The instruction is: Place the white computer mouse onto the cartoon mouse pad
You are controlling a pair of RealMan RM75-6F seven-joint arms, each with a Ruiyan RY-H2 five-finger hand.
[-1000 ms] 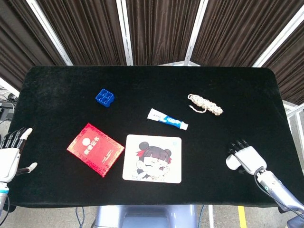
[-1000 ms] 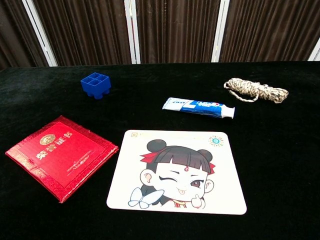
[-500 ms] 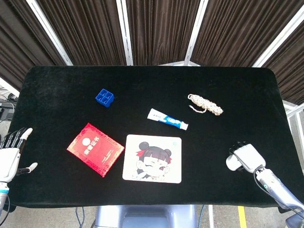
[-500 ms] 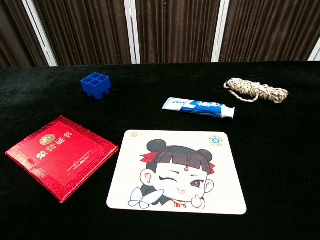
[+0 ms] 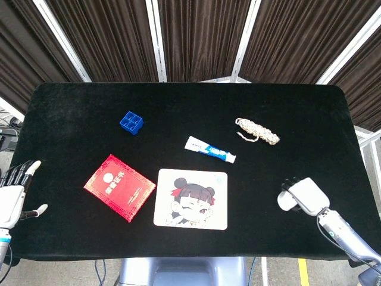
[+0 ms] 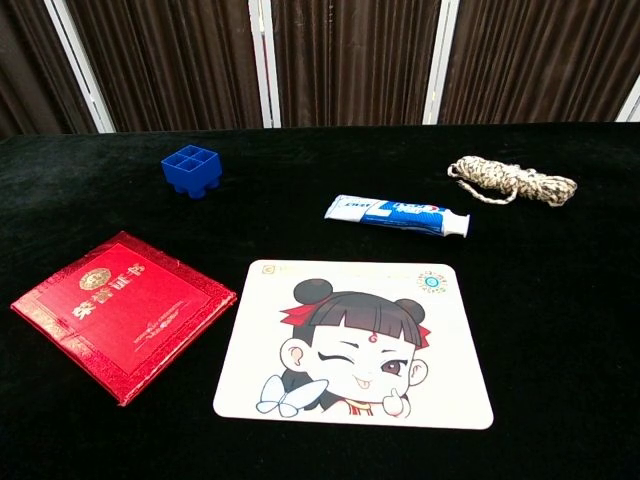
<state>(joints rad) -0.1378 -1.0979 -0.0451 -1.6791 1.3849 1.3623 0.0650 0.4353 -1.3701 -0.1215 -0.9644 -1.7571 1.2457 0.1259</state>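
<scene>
The cartoon mouse pad (image 5: 191, 198) (image 6: 355, 343) lies flat near the table's front edge, showing a winking girl. Off to its right, my right hand (image 5: 303, 195) is curled over the white computer mouse (image 5: 286, 202) and grips it; only the mouse's left end peeks out from under the fingers. A stretch of bare black cloth separates the hand from the pad. My left hand (image 5: 15, 190) hangs off the table's left edge with fingers spread, holding nothing. Neither hand shows in the chest view.
A red booklet (image 5: 119, 186) (image 6: 120, 310) lies left of the pad. A toothpaste tube (image 5: 209, 149) (image 6: 398, 214) sits just behind it. Farther back are a blue block (image 5: 131, 123) (image 6: 190, 169) and a coiled rope (image 5: 256, 130) (image 6: 512, 181).
My right hand's fingers have curled down over the white mouse and the hand has shifted slightly left with it. The left hand has not moved.
</scene>
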